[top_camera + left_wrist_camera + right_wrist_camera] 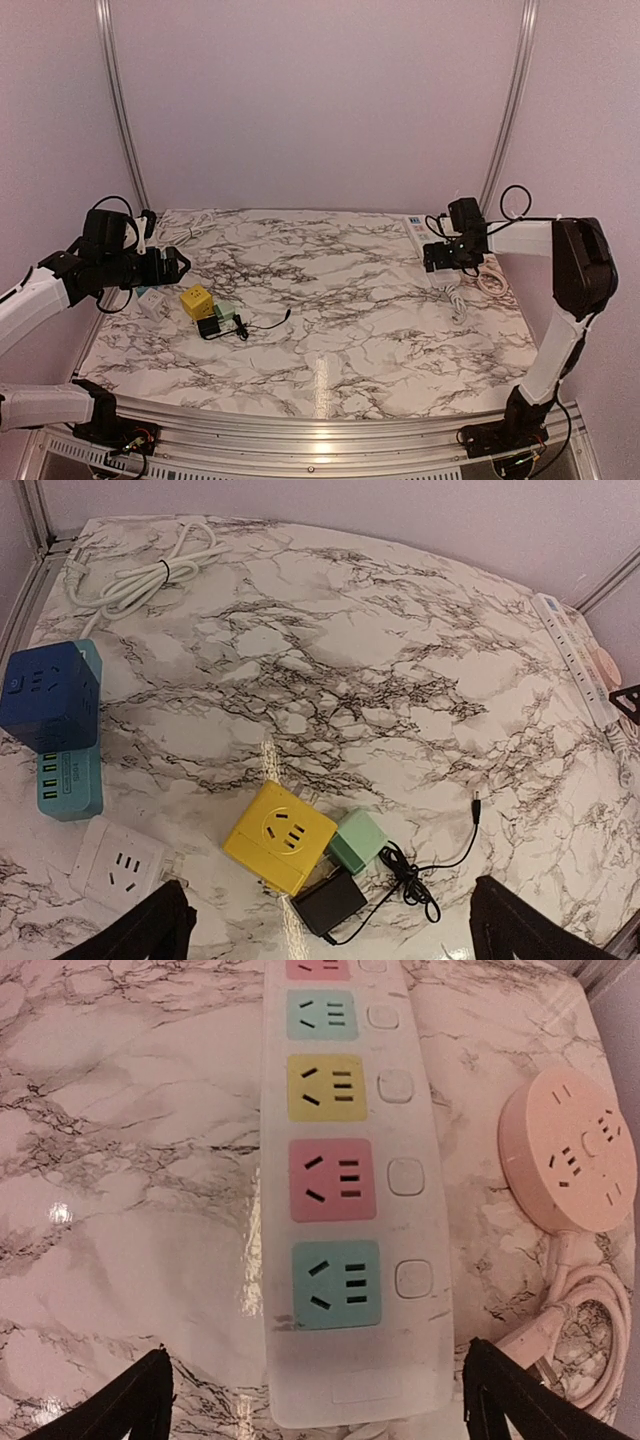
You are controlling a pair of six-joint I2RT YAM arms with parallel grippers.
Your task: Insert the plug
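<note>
Marble-patterned table (330,330) carries all items under inspection. We find the left gripper (172,266) raised above the left side of the table with its jaws spread wide and nothing between them. The right gripper (441,256) hangs over the far right side, jaws likewise apart and empty.

We locate the black plug adapter (328,902) lying flat on the table's left side, below the left gripper's view. It touches the near corner of the yellow cube socket (280,835) and lies just beside a small green block (358,840). Its thin black cord (440,865) is partly bundled just right of it, then trails to a free tip further right. No finger touches the adapter.

To the left of the yellow cube we record a white socket block (115,865), a teal USB strip (70,780) and a blue cube socket (45,695) resting against the teal strip. A coiled white cable (140,575) lies at the far left corner.

Directly beneath the right gripper lies a white power strip (345,1210) with outlets faced in teal, pink and yellow, each beside a button. All visible outlets are unoccupied. A pink round socket (570,1160) sits just right of the strip, its pink cable (580,1320) looped near it.

The plug and the power strip are well apart, on opposite sides of the table.
</note>
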